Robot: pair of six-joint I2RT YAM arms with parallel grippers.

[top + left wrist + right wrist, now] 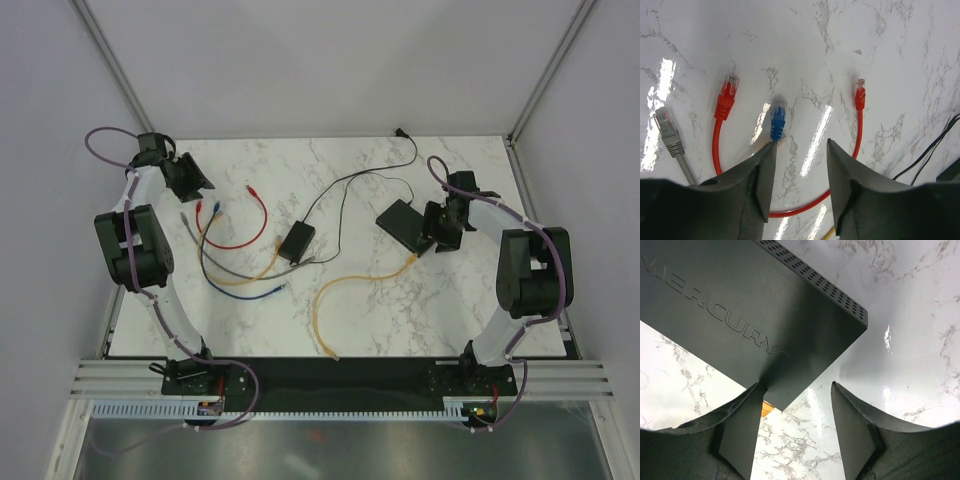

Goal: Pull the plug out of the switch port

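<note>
- The flat black rectangular switch box (pixel 740 315), lettered MERCURY, runs off the right wrist view from 9 to 12 o'clock.
- Only a sliver of the orange cable end (pixel 771 409) shows at 7 o'clock, beside the right gripper (pixel 797 407).
- The grey network cable (pixel 675 145) vanishes behind the left gripper (pixel 800 172) at 8 o'clock.

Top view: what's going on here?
The right fingers stand open over a corner of the switch, not gripping it. A yellow cable appears to be plugged into the switch's near edge. The left fingers are open above loose cables at the table's left: a blue plug just off one tip, a red cable and a grey plug. Neither arm holds anything.
</note>
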